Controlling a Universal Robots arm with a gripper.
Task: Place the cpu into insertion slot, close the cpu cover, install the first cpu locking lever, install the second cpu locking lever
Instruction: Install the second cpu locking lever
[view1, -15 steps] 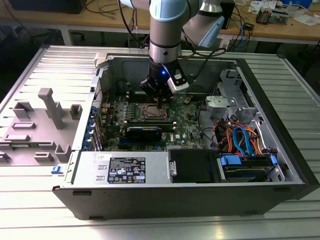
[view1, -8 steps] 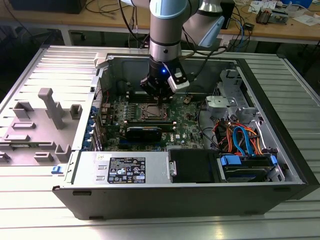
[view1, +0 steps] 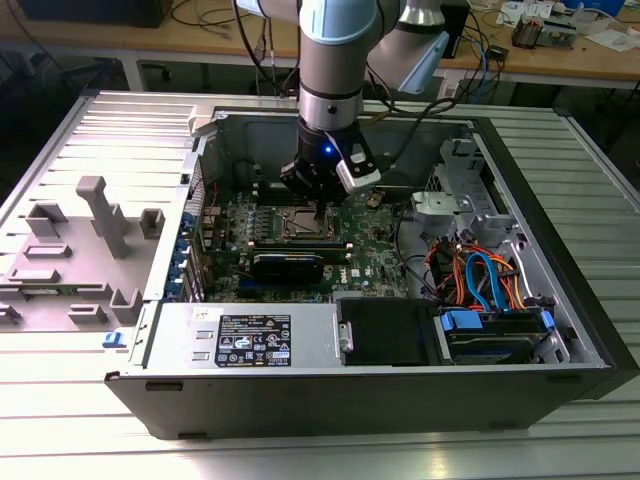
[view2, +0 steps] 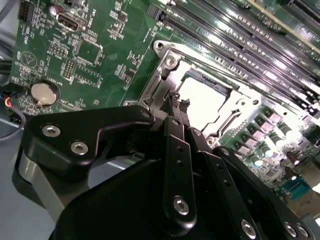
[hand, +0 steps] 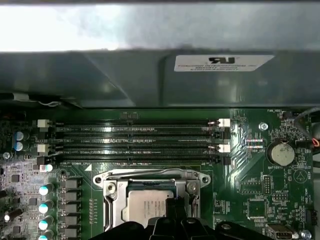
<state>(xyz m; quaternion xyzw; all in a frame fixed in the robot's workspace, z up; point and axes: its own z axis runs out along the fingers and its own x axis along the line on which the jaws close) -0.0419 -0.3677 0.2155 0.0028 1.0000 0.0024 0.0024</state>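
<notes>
First wrist view: square silvery cpu (hand: 150, 210) inside dark-rimmed insertion slot (hand: 111, 200).

The arm (view1: 330, 60) is a thick round tube, silver-grey with a pale blue cap band near the joint, and black cables trail beside it. A small blue light glows on the black wrist block just above the gripper (view1: 318, 205). A white box sits clipped beside that light. Up close, the gripper's (view2: 177, 107) links are matte black, pinned with shiny silver screws.
</notes>
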